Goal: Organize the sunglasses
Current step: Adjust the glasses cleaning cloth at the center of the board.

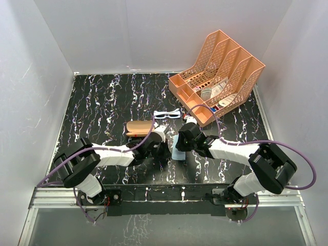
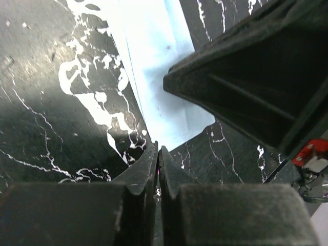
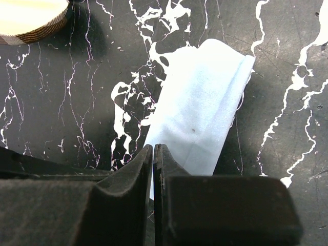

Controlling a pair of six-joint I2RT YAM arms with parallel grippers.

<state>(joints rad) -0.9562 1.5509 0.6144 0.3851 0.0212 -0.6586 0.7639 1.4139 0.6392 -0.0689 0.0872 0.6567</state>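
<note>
The sunglasses (image 1: 167,114), with a thin white frame and bluish lenses, lie on the black marbled table (image 1: 102,102) beyond both grippers, and neither gripper touches them. They are out of both wrist views. My left gripper (image 1: 163,149) (image 2: 158,147) is shut, its tips at the near corner of the light blue cloth (image 2: 154,66). My right gripper (image 1: 183,144) (image 3: 154,146) is shut, its tips over the lower left edge of the same cloth (image 3: 205,113), which lies folded and flat between the two grippers (image 1: 179,148).
A brown plaid case (image 1: 139,127) (image 3: 31,18) lies just left of the sunglasses, beyond my left gripper. An orange mesh organizer (image 1: 218,77) holding small items stands at the back right. White walls enclose the table. The other arm's dark body (image 2: 246,77) looms close in the left wrist view.
</note>
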